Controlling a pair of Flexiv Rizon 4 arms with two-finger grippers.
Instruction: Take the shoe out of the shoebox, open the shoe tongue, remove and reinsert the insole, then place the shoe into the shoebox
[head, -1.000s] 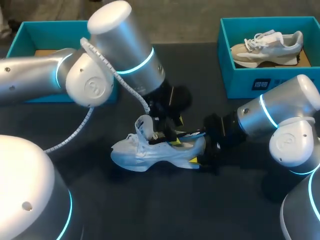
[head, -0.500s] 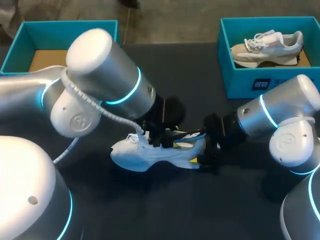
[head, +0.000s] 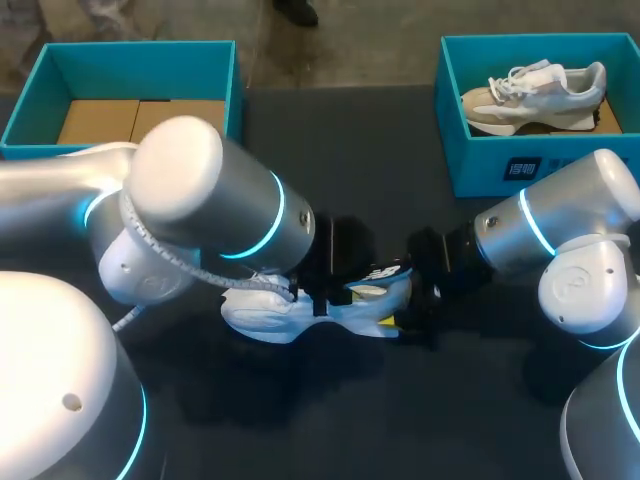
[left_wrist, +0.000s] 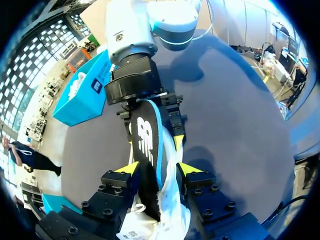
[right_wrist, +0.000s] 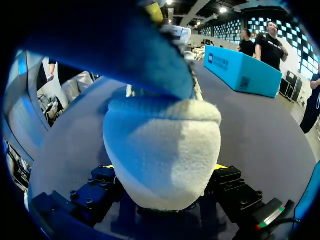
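- Near the middle of the table (head: 380, 160), seen from above, the white shoe (head: 262, 312) lies with its toe toward the left edge.
- Its heel end is held by the right fingers (head: 388, 322).
- My left arm (head: 200, 210) bends low over the shoe, and the dark insole (head: 372, 283) pokes up out of the shoe's opening.
- At the far left corner sits the empty shoebox (head: 30, 90). At the far right corner, the other box (head: 455, 110) holds a second shoe (head: 535, 92).
- From the left wrist, the left fingers (left_wrist: 131, 169) stand narrow. They pinch the insole, with a bit of white shoe cloth squeezed in beside it. The insole runs ahead toward the heel.
- From the right wrist, the fuzzy heel fills the gap between the right fingers. Both fingers press it, one from each side.
- I think this is the insole step. I cannot tell if the insole is going out or back in.
- The next move needs the heel held firm while the insole slides straight along the shoe. The laces and cloth should not get caught.
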